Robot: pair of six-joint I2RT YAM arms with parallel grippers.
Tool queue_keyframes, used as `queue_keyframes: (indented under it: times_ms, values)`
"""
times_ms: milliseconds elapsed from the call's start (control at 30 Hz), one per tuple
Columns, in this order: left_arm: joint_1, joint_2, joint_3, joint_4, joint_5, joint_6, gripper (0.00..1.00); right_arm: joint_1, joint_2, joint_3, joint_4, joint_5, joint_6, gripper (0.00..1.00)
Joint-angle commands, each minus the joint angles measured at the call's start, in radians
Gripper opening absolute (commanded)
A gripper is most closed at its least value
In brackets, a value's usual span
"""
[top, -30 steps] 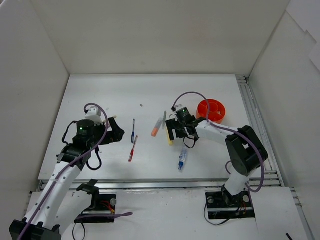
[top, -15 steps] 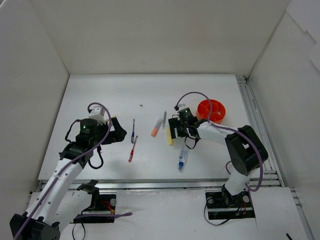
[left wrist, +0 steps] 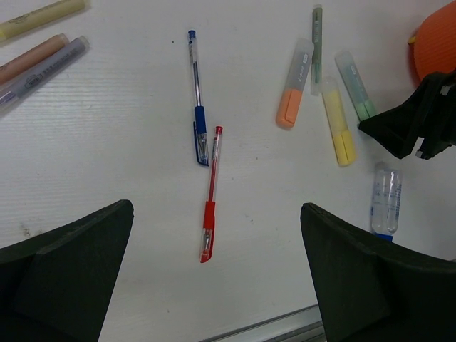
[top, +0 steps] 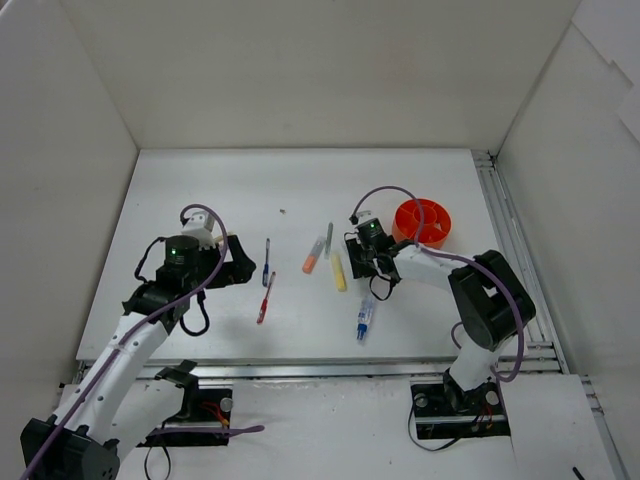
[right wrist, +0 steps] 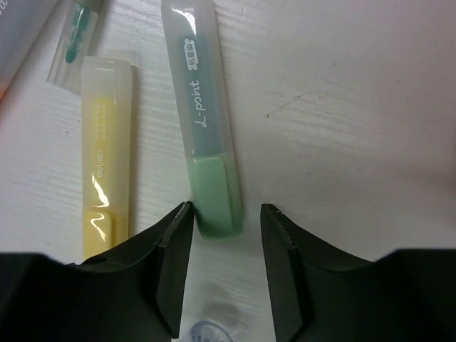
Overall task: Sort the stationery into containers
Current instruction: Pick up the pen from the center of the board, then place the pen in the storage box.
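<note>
Right wrist: right jaws spread, tips either side of the green end of the green highlighter (right wrist: 206, 142). Gap on one side, contact unclear on the other. It lies flat on the tabletop (right wrist: 342, 107), body running away from the jaws. Yellow highlighter (right wrist: 107, 157) lies just beside it, parallel. Left wrist: left jaws spread above the tabletop, with red pen (left wrist: 209, 196) then blue pen (left wrist: 197, 100) ahead. Top external: orange cup (top: 422, 221) near right jaws, far-right side.
</note>
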Motion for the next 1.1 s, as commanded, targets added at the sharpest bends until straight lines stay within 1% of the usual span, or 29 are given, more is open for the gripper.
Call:
queue_keyframes:
  times_ms: [0,33,67,133,167,233,267,300,333,400,467,500,533,600,633,700,733,833,900,933,1067]
  values:
    - [-0.006,-0.007,0.056,0.063,-0.007,0.018,1.0,0.018,0.003,0.016,0.006,0.027,-0.023,0.39]
    - [-0.015,-0.009,0.055,0.062,-0.007,0.018,1.0,0.022,-0.003,0.015,0.003,0.032,-0.021,0.34]
    - [-0.015,-0.009,0.052,0.063,-0.01,0.018,1.0,0.028,-0.012,0.015,-0.001,0.041,-0.023,0.26]
    - [-0.015,-0.013,0.049,0.065,-0.008,0.018,1.0,0.034,-0.046,0.011,-0.01,0.055,-0.023,0.17]
    - [-0.015,-0.013,0.046,0.066,-0.008,0.016,1.0,0.042,-0.06,0.011,-0.032,0.062,-0.026,0.12]
    - [-0.015,-0.016,0.044,0.074,-0.007,0.018,1.0,0.05,-0.11,0.016,-0.053,0.069,-0.024,0.07]
    - [-0.015,-0.016,0.042,0.077,-0.001,0.018,1.0,0.056,-0.129,0.021,-0.084,0.064,-0.024,0.04]
    - [-0.015,-0.013,0.042,0.081,0.002,0.021,1.0,0.059,-0.162,0.039,-0.092,0.056,-0.023,0.03]
    - [-0.015,-0.01,0.042,0.092,0.024,0.025,1.0,0.059,-0.179,0.045,-0.163,0.034,-0.023,0.01]
    - [-0.015,-0.001,0.041,0.106,0.054,0.036,1.0,0.068,-0.231,0.067,-0.21,-0.014,-0.058,0.0]
    - [-0.024,0.017,0.048,0.131,0.1,0.033,1.0,0.083,-0.294,0.061,-0.233,-0.147,-0.107,0.0]
    - [-0.035,0.025,0.05,0.14,0.119,0.029,1.0,0.088,-0.314,0.054,-0.237,-0.189,-0.168,0.0]
    - [-0.035,0.03,0.056,0.167,0.157,0.027,1.0,0.12,-0.333,0.051,-0.239,-0.254,-0.199,0.0]
    - [-0.056,0.045,0.062,0.198,0.209,0.024,1.0,0.145,-0.377,0.039,-0.241,-0.319,-0.294,0.0]
    - [-0.065,0.051,0.065,0.228,0.263,0.022,1.0,0.154,-0.377,0.039,-0.241,-0.367,-0.314,0.0]
    - [-0.093,0.073,0.075,0.262,0.313,0.018,1.0,0.166,-0.405,0.045,-0.241,-0.393,-0.352,0.0]
    - [-0.104,0.079,0.076,0.296,0.359,0.016,1.0,0.183,-0.402,0.051,-0.241,-0.405,-0.366,0.0]
    - [-0.151,0.111,0.081,0.35,0.416,0.01,1.0,0.203,-0.39,0.08,-0.241,-0.413,-0.389,0.0]
    - [-0.171,0.129,0.084,0.351,0.413,0.007,1.0,0.216,-0.39,0.1,-0.237,-0.399,-0.4,0.0]
    - [-0.183,0.134,0.079,0.38,0.406,0.004,1.0,0.225,-0.393,0.105,-0.236,-0.402,-0.408,0.0]
    - [-0.194,0.134,0.046,0.42,0.386,-0.028,1.0,0.242,-0.442,0.104,-0.213,-0.389,-0.419,0.0]
